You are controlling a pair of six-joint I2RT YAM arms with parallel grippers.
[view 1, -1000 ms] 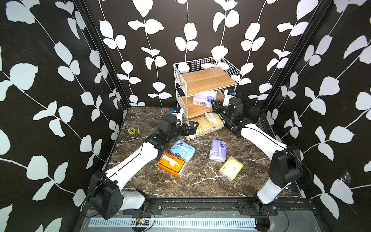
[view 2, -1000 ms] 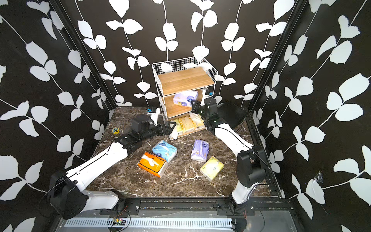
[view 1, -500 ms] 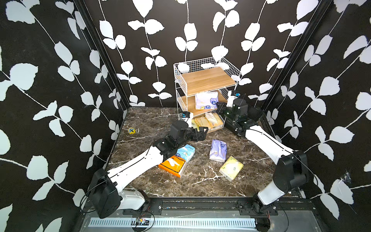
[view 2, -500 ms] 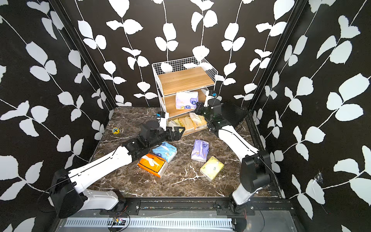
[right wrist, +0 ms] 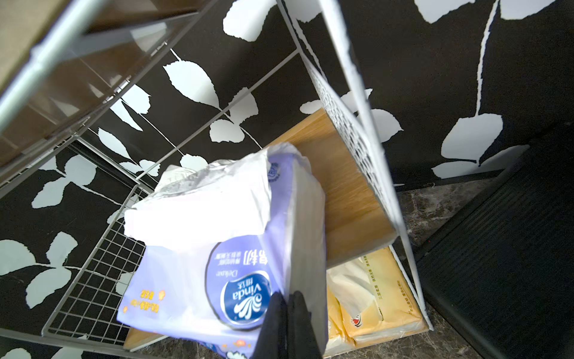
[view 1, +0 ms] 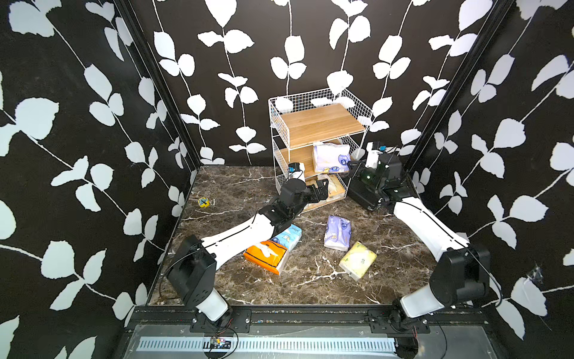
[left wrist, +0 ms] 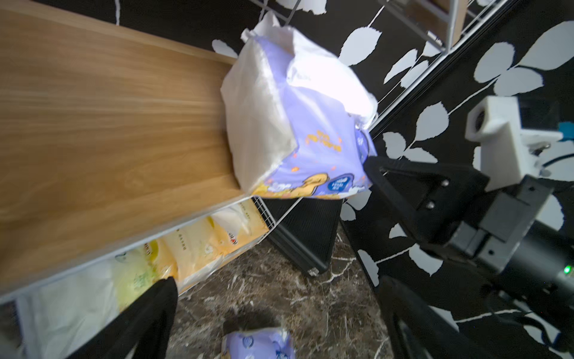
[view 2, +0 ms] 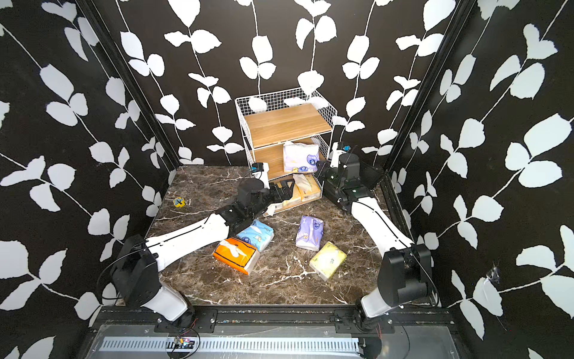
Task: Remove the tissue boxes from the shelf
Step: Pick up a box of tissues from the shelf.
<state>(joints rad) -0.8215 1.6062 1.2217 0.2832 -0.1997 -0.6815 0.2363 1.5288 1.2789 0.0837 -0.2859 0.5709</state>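
Right jaws tight on lavender pack (right wrist: 198,248)

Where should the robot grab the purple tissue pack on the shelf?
By its soft front corner, coming from the open front. The purple pack is tipped up, with that corner hanging past the middle tier of the shelf, and wire grid guards the sides. The right gripper is shut on that corner.

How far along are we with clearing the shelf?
Done: four lie on the table: orange box, light blue pack, purple pack, yellow pack. In hand: the right tool is shut on the middle-tier lavender pack. Remaining: the bottom-tier yellow packs in the shelf, where the open left tool hovers.
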